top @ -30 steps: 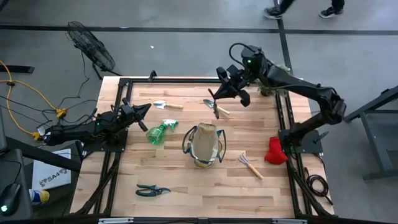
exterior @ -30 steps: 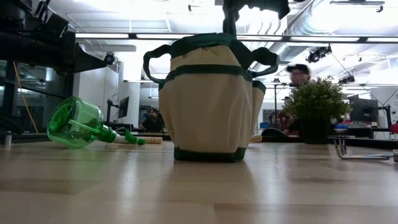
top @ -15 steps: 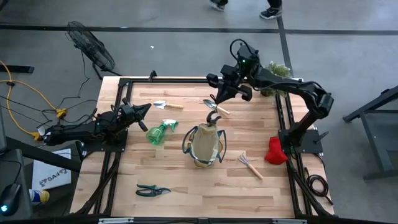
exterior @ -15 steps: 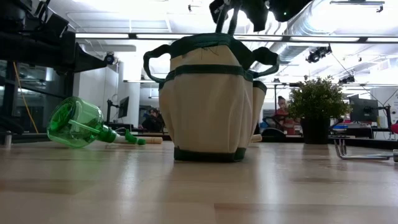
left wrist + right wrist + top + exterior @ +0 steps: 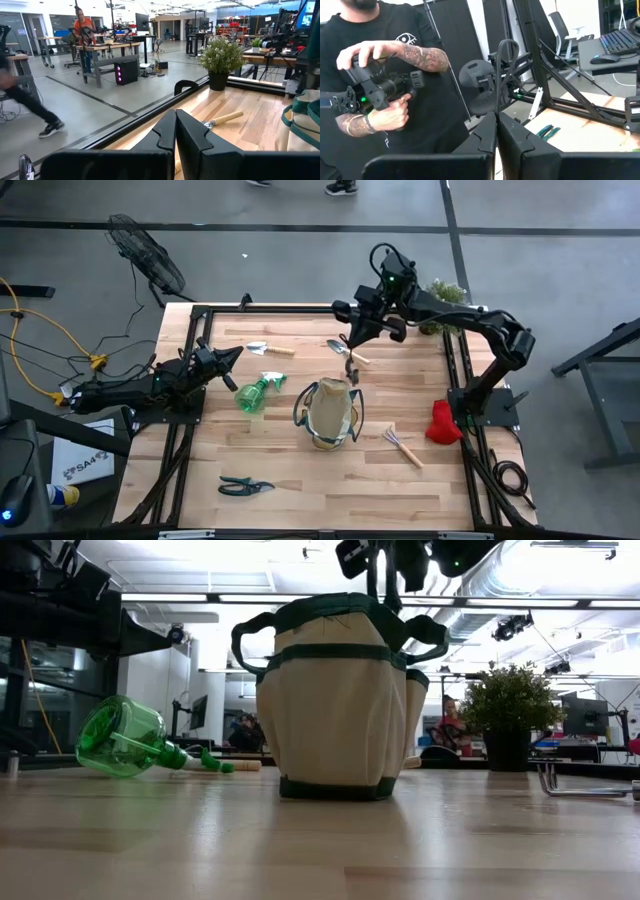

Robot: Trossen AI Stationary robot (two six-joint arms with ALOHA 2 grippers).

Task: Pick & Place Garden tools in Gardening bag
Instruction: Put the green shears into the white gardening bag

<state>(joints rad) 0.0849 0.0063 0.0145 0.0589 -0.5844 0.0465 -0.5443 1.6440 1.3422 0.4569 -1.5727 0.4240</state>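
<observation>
The beige gardening bag (image 5: 330,412) with dark trim stands upright mid-table, and fills the middle of the low view (image 5: 335,700). My right gripper (image 5: 352,346) hovers over its far rim, shut on black shears (image 5: 351,368) that hang toward the bag's opening. My left gripper (image 5: 238,352) rests shut at the table's left edge, touching nothing. On the table lie a green spray bottle (image 5: 255,393), a trowel (image 5: 268,348), a second trowel (image 5: 340,348), a hand rake (image 5: 403,445), green-handled pruners (image 5: 245,485) and a red glove (image 5: 443,420). My right gripper pinches a thin dark looped handle (image 5: 499,102) of the shears between its two fingers. The fingers lie level, coming from the table's far right. The shears hang below them, clear of the table, their lower end (image 5: 378,585) at the bag's far rim. Whether it touches the bag I cannot tell.
A bushy potted plant (image 5: 440,292) stands at the far right corner, behind my right arm. A person holding a controller (image 5: 380,90) stands beyond the middle of the table's near edge. A black frame rail (image 5: 300,308) borders the table. Bare wood lies in front of the bag.
My right gripper has turned at the wrist and shifted a little toward the table's near edge. The shears still hang down over the bag's far rim. The gripper stays shut on them.
</observation>
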